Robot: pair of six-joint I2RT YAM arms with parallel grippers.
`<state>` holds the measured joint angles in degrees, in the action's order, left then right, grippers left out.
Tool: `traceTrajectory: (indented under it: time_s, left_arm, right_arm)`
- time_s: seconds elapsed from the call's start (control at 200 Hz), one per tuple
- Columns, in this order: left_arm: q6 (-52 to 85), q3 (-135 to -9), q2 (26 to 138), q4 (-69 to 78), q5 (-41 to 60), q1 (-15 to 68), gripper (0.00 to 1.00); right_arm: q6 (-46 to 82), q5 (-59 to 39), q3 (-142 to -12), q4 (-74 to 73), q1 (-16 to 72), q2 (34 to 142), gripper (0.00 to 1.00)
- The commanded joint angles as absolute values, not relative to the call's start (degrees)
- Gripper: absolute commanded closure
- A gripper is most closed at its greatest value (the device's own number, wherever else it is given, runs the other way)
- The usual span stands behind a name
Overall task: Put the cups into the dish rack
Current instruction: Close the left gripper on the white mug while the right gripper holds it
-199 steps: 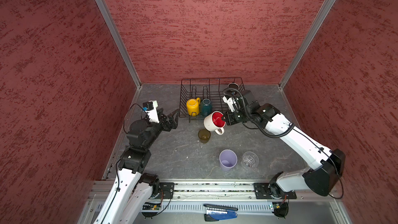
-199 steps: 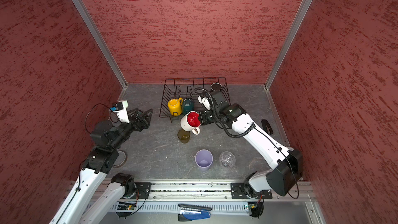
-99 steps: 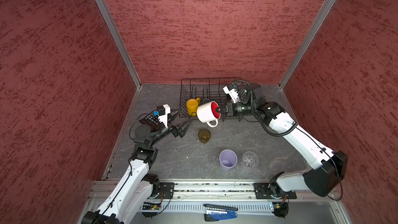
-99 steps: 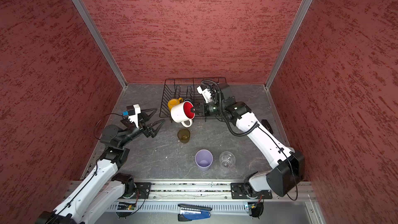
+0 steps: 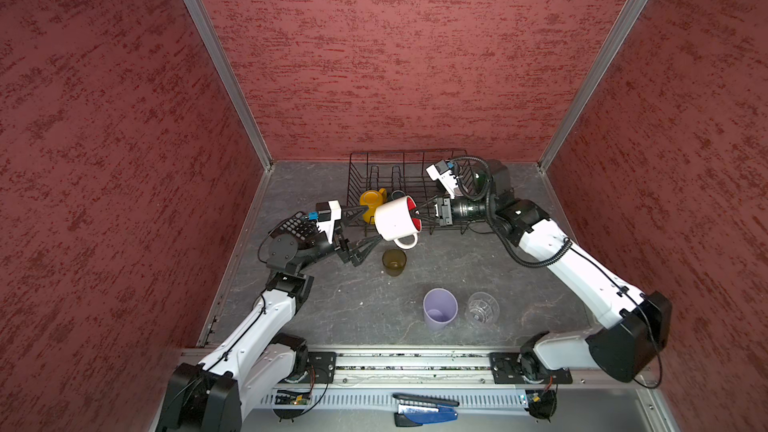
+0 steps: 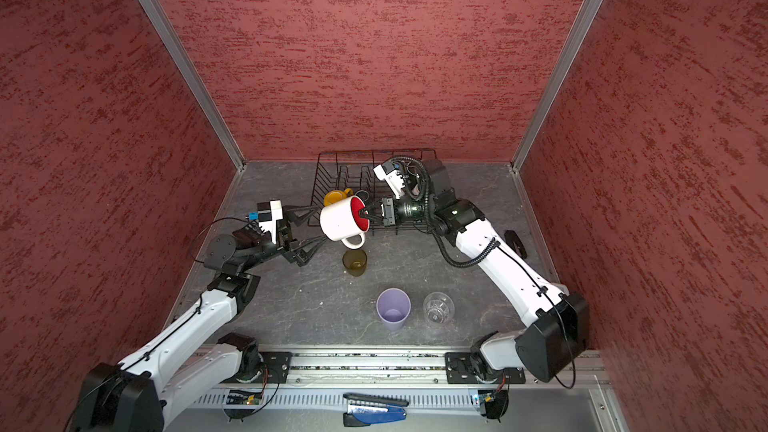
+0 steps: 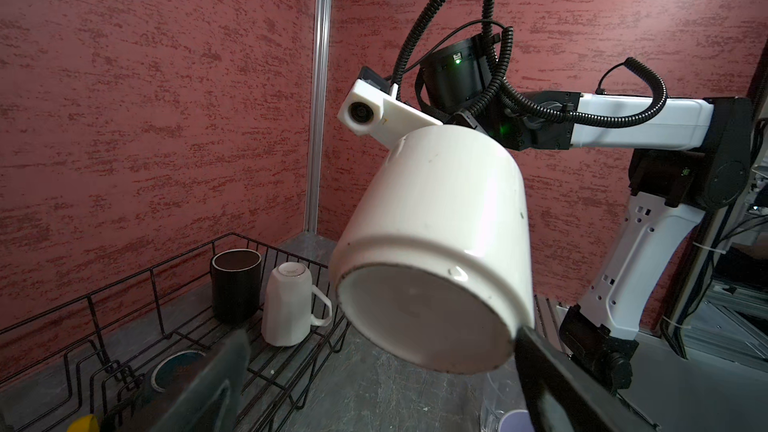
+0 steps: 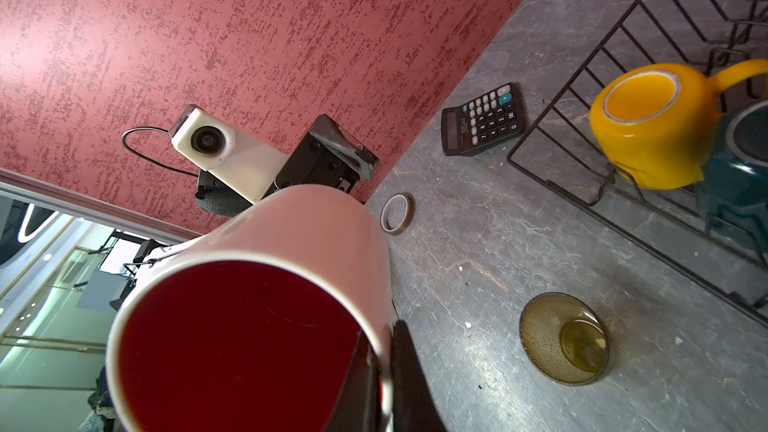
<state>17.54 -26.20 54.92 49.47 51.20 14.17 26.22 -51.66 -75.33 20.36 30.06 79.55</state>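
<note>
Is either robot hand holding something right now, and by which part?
The right hand pinches the red-lined white mug by its rim, one finger inside. The left hand is open, holding nothing.

Red-lined white mug (image 5: 392, 220) tipped sideways, aloft before dish rack (image 5: 390, 154)

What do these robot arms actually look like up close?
The left arm and right arm have white shells and black joints. The left gripper and right gripper are black, each bearing a white camera block. A ribbed black cable loops along the right arm.
</note>
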Motion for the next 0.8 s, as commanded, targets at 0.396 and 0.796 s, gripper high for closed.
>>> traceTrajectory:
  time_s: [0.396,0.796]
  left_arm:
    - [21.00,-28.19,59.68,62.22,54.54,16.08,0.00]
    - [22.59,-28.22,59.20,63.98,55.41,15.86,0.00]
  right_arm:
    - [30.66,-57.53,-73.83,8.66,32.53,79.13,1.00]
    - [27.54,-55.83,-73.47,10.95,31.71,79.80,1.00]
